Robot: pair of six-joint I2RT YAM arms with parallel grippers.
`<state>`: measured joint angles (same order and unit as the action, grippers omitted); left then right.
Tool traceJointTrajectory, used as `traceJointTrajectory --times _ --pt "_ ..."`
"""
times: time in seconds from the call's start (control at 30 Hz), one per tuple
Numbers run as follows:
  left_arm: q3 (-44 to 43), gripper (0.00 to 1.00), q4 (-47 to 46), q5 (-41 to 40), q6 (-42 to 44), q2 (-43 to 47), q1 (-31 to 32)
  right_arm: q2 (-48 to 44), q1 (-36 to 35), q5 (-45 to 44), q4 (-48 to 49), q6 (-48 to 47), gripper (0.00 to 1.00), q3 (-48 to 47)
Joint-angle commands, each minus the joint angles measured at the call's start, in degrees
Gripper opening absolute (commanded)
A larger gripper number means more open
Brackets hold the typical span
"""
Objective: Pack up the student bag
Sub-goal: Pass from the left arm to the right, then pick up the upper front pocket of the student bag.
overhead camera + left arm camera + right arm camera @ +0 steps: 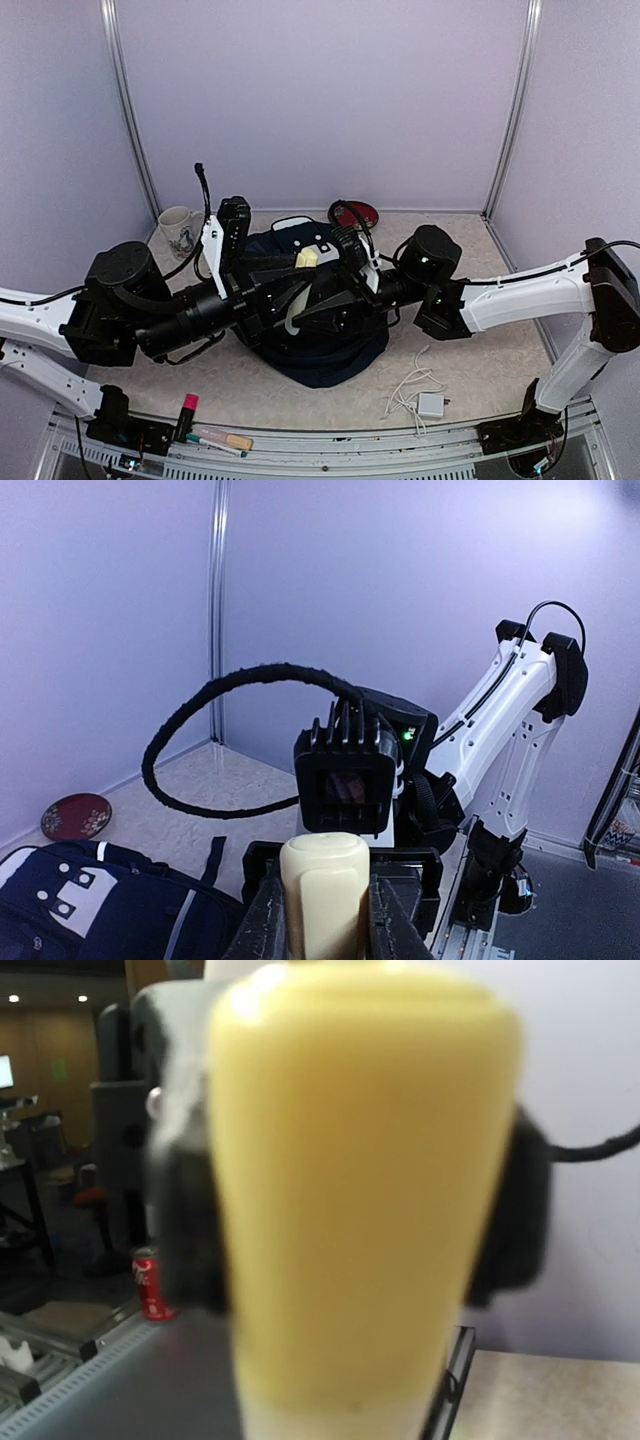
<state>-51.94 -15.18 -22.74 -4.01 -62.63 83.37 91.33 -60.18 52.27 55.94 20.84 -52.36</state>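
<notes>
right now the left tool [322, 925] is clamped on a small cream bottle [322, 875], with one finger pressed to each side of it. the right tool [324, 262] is nose to nose with it. it is so close that the bottle fills the right wrist view as one big blur. i cannot tell if the right tool's fingers are apart or together on it.

this looks like a hand-over, and that is where it could go wrong. if the left tool lets go before the right one has a firm hold, the bottle will drop. if both pull at once, it could twist out, or the two tools could bump.

the student bag [335, 365] lies just under both tools, so a dropped bottle would most likely land on it, but it could roll off the cloth. the arms hide the bag's middle, so i cannot see an open mouth.

further out, a white charger [428, 402] and its cord lie on the counter [480, 350], near and to the right of the right tool. some pens [215, 441] sit at the near edge, on the left tool's side. beyond the tools, a mug [178, 232] stands far left and a red plate [356, 213] sits by the back wall. the best room to move looks to be up, then out past the sides of the bag.
</notes>
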Motion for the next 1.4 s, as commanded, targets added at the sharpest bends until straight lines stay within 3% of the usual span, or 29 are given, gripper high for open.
traceJointTrajectory --times 0.0,0.07,0.13,0.27,0.3,0.33,0.43,0.6,0.73,0.83,0.93,1.03,1.07,1.17,1.37 --pt "0.56 0.06 -1.90 0.80 0.33 0.49 0.47 -0.75 0.90 -0.01 0.02 0.38 0.22 -0.58" --pt "0.81 0.11 -1.79 0.30 0.16 0.74 0.47 -1.60 1.01 -0.46 -0.58 -0.26 0.14 -0.08" --pt "1.19 0.33 -1.53 -0.57 -0.06 1.05 0.47 -2.59 1.18 -1.36 -2.34 -1.24 0.05 0.33" --pt "1.58 0.85 0.09 -4.91 -0.88 1.98 0.47 -5.74 1.92 -3.88 -6.62 -3.54 0.03 2.12" --pt "1.58 0.95 1.01 -6.83 -1.24 2.05 0.43 -6.81 2.36 -4.73 -7.92 -4.01 0.02 2.70" --pt "1.50 0.98 2.30 -9.17 -1.69 2.17 0.37 -7.93 2.86 -5.82 -9.80 -4.47 0.00 3.34" --pt "0.58 0.99 8.72 -12.70 -5.53 1.47 -2.87 -11.36 5.07 -11.07 -19.10 -6.00 0.00 5.15" --pt "1.21 0.99 18.31 -3.54 -10.66 -2.80 -12.84 -17.34 10.92 -21.03 -31.44 -5.06 0.00 9.41" --pt "-0.83 0.86 24.62 -1.64 -6.11 -10.47 -14.44 -23.12 15.31 -28.53 -38.95 -4.53 0.00 13.20" --pt "-5.02 0.72 28.58 -3.77 -1.05 -18.01 -11.52 -27.07 16.79 -30.32 -39.59 -4.52 0.00 16.30" --pt "-8.94 0.68 32.58 -2.85 2.68 -26.08 -9.77 -28.57 17.03 -31.69 -40.82 -4.45 0.00 17.50" --pt "-12.28 0.65 36.22 0.30 3.50 -34.24 -12.19 -28.73 17.26 -31.88 -41.39 -4.49 0.00 17.65" --pt "-13.57 0.60 37.21 0.38 3.11 -36.05 -13.70 -28.67 17.29 -31.47 -41.30 -4.46 0.00 17.60" --pt "-16.23 0.50 37.57 0.88 2.27 -39.27 -16.34 -28.48 17.38 -30.93 -41.24 -4.49 0.00 17.43" --pt "-17.78 0.46 35.84 0.25 2.94 -40.88 -16.88 -28.31 17.38 -29.81 -40.21 -4.17 0.00 17.88"
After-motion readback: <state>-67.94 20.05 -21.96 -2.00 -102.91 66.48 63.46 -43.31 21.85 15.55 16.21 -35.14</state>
